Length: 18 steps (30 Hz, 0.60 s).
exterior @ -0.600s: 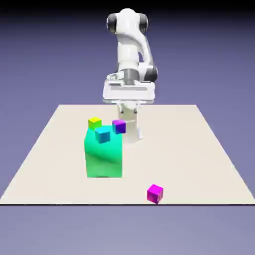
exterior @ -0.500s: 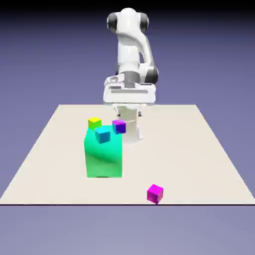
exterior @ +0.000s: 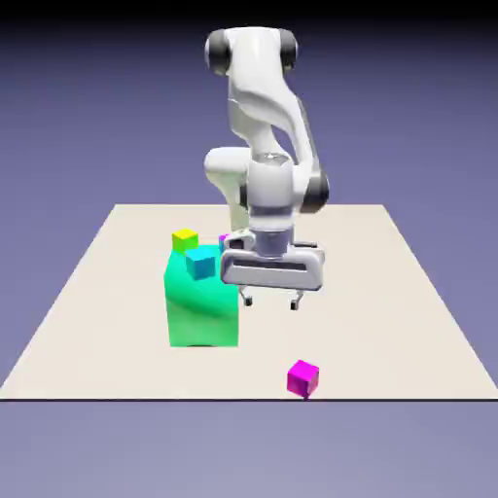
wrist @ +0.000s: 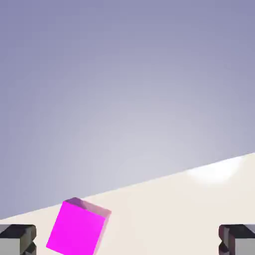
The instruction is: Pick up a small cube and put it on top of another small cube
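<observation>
The small magenta-pink cube (exterior: 302, 377) lies near the table's front edge in the exterior view. In the hand view the cube (wrist: 77, 227) shows low and left, between the two fingertips but nearer the left one. My gripper (exterior: 271, 302) hangs open above the table, behind and a little to the exterior view's left of that cube, with nothing between its fingers. Its grey fingertips (wrist: 17, 238) sit wide apart at the bottom of the hand view. The gripper's midpoint in the hand view (wrist: 127, 241) falls over bare table.
A big green block (exterior: 202, 300) stands left of the gripper, close to the hand. A small cyan cube (exterior: 201, 262) and a small yellow cube (exterior: 185, 239) show at its top. A sliver of a violet-purple cube (exterior: 224, 238) peeks out behind the arm.
The arm has swung forward and down from near the base toward the table's front. The hand now hides most of the violet-purple cube. The cubes have not moved.
</observation>
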{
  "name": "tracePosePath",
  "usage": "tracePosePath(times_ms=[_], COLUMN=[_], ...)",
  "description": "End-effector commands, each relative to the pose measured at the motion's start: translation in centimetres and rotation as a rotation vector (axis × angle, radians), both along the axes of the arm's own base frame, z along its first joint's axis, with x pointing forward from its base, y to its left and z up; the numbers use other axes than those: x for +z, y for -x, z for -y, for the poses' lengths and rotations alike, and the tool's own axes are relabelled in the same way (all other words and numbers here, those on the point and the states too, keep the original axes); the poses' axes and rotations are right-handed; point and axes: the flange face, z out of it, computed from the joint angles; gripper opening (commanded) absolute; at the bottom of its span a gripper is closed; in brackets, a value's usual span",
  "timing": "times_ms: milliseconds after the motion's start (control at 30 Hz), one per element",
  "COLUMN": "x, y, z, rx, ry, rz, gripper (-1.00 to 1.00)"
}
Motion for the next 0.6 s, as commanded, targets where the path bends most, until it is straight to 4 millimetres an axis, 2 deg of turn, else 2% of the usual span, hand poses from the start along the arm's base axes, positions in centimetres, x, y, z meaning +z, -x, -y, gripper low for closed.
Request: tracePosePath(times_ms=[0,367,433,533,567], x=[-1.0,-11.1,-11.7,-17.6,-18.2], y=[-0.5,-4.0,-4.1,-2.6,-2.4], z=[-0.3,-3.3,-3.4,-4.5,-4.6], rx=[-0.02,-0.241,-0.255,-0.255,-0.255], ry=[-0.012,-0.149,-0.158,-0.158,-0.158], rz=[-0.037,-0.442,-0.467,-0.467,-0.467], gripper=[0.0,0.0,0.0,0.0,0.0])
